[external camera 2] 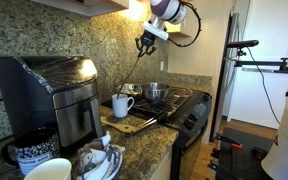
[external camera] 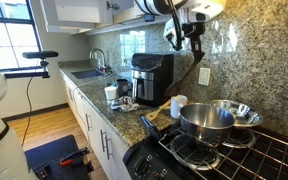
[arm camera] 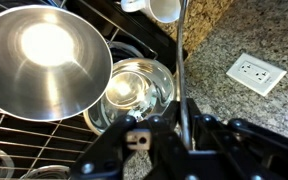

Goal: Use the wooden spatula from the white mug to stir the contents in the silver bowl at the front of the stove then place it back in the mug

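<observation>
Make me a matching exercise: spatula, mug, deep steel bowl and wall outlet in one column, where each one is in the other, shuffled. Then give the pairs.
Column one
1. wooden spatula
2. white mug
3. silver bowl
4. wall outlet

Column two
A. on the stove grate
B. set in the granite wall
C. clamped in the shut fingers
D. on the counter beside the stove

Pairs: 1-C, 2-D, 3-A, 4-B
</observation>
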### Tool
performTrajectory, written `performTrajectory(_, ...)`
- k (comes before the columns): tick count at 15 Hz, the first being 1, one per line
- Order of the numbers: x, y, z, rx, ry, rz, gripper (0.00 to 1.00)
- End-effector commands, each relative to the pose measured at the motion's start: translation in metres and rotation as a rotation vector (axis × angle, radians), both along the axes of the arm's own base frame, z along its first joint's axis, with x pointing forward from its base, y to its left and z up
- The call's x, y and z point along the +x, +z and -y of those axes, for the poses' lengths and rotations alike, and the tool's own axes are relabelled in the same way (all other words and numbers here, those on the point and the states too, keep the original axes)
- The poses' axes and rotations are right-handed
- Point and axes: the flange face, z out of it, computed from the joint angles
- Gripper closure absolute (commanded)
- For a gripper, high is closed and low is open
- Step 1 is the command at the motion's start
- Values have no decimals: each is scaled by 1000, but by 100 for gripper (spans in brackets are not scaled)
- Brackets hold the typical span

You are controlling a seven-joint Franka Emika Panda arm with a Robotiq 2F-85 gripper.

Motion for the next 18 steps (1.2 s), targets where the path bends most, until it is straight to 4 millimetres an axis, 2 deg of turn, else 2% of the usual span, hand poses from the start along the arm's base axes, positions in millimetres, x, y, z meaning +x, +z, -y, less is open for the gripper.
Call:
performTrajectory(1, 1, -5, -1, 9, -42, 5, 94)
performTrajectory(11, 2, -9, 7, 32, -129, 15, 94)
performTrajectory(18, 7, -16, 11, -15, -205, 8, 94)
